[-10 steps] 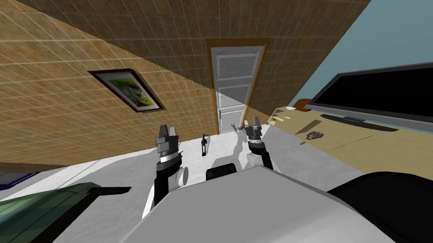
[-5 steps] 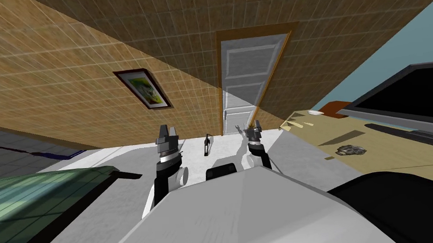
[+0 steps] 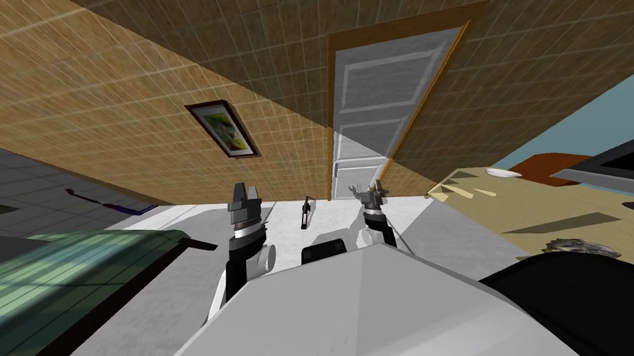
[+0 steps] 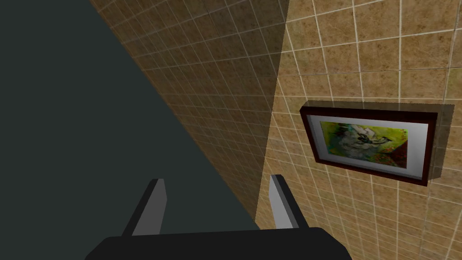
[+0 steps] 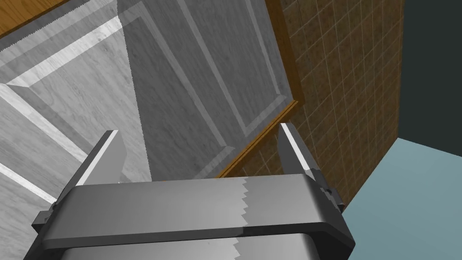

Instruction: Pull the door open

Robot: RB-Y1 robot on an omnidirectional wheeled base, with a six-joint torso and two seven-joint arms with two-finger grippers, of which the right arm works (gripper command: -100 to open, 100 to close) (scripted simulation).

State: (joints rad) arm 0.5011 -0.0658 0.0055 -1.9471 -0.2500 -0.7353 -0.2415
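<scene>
The grey panelled door stands in an orange-brown frame in the tiled wall ahead, and it looks closed. A small dark handle sits low on its left edge. My right gripper is raised in front of the door's lower part, open and holding nothing, still some way short of it. In the right wrist view the open right gripper faces the door panels and the frame's edge. My left gripper is held up to the left, and the left gripper is open and empty.
A thin black object lies on the pale floor between the arms. On the right is a tan counter with a white plate and a grey lump. A green-topped piece of furniture stands at the left. A framed picture hangs on the wall.
The whole head view has shifted: I have moved nearer the door, which looks larger, and the counter has slid off to the right. My right gripper has tilted slightly.
</scene>
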